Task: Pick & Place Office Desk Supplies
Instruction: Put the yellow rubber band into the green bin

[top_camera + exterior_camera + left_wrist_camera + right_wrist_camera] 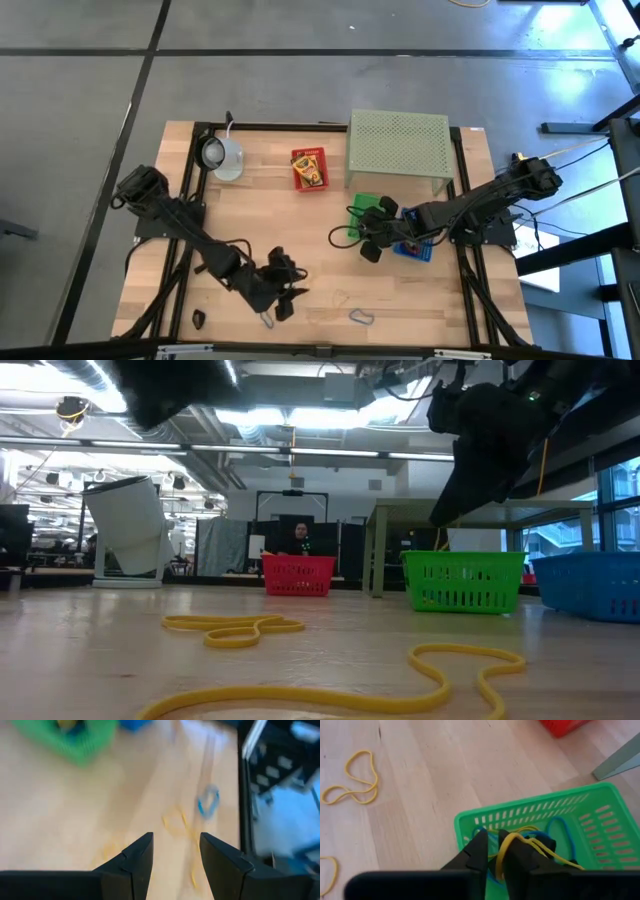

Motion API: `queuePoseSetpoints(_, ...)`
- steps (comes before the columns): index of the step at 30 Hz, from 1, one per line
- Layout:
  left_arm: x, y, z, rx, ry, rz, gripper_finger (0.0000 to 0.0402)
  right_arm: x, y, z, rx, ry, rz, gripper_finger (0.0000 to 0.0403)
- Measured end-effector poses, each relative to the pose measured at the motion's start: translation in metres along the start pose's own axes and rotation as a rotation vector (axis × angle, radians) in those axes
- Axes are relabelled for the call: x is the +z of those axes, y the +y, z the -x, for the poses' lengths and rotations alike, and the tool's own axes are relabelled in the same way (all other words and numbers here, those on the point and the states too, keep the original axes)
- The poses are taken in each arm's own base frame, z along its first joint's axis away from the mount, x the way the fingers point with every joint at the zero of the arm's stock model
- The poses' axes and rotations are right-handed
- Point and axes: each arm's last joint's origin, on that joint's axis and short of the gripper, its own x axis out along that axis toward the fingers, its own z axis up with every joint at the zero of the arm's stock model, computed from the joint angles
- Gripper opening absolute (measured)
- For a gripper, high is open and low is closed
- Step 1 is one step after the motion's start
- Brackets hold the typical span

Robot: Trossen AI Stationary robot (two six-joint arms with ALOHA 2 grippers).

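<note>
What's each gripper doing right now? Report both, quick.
Left gripper: open, empty, above the table.
Right gripper: fingers pinching a yellow rubber band over the green basket.

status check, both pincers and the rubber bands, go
Right pincer over green basket, yellow rubber band draped between its fingers. Left pincer open, empty, above bare table. Loose yellow bands remain. Nothing blocking.

The right tool (496,854) hides part of the green basket (580,820). In the left wrist view, the blue loop (208,804) on the bench is blurred.
</note>
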Motion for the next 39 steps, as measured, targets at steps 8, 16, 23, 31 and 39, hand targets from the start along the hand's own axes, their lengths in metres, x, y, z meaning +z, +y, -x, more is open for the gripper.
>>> queuePoseSetpoints(8,-0.046,0.012,0.023,0.163,0.417,0.141,0.0157,0.0,0.0,0.0,0.001,-0.002,-0.001,0.0127)
queuePoseSetpoints(16,-0.048,0.012,0.025,0.249,0.158,0.079,0.0157,0.001,-0.001,0.0,-0.023,-0.02,-0.004,0.0204)
queuePoseSetpoints(23,-0.042,0.006,-0.005,0.159,0.093,-0.131,0.0166,0.001,-0.001,0.0,-0.028,-0.024,-0.023,0.0249)
queuePoseSetpoints(31,-0.043,0.016,-0.05,0.118,0.108,-0.227,0.0205,0.001,-0.001,0.0,-0.023,-0.02,-0.023,0.0265)
queuePoseSetpoints(39,-0.057,0.039,-0.087,0.178,0.197,-0.2,0.0213,0.001,0.0,0.0,-0.022,-0.02,-0.023,0.0265)
